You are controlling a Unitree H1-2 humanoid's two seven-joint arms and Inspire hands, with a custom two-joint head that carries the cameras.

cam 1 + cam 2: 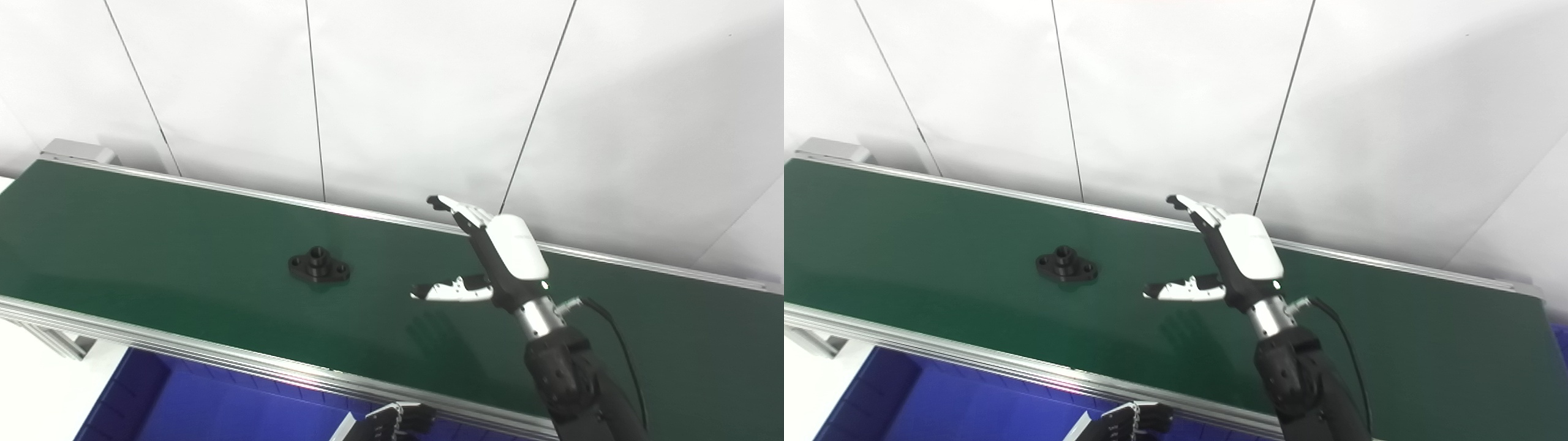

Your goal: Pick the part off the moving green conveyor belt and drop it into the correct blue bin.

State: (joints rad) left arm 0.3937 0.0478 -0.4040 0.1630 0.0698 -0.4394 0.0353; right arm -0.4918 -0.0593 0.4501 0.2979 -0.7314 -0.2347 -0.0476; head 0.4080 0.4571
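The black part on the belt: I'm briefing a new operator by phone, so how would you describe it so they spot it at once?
Find the long green conveyor belt running along the white wall. Left of the raised, open right hand, apart from it, lies the black part. It is the only loose object on the belt: a flat dark flange with a short raised hub in the middle and a hole in each ear.

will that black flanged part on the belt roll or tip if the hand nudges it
The black flanged part lies flat on a wide base, so it probably slides rather than rolls or tips. It looks rigid, likely metal and heavy for its size. The raised hub may offer a grip.
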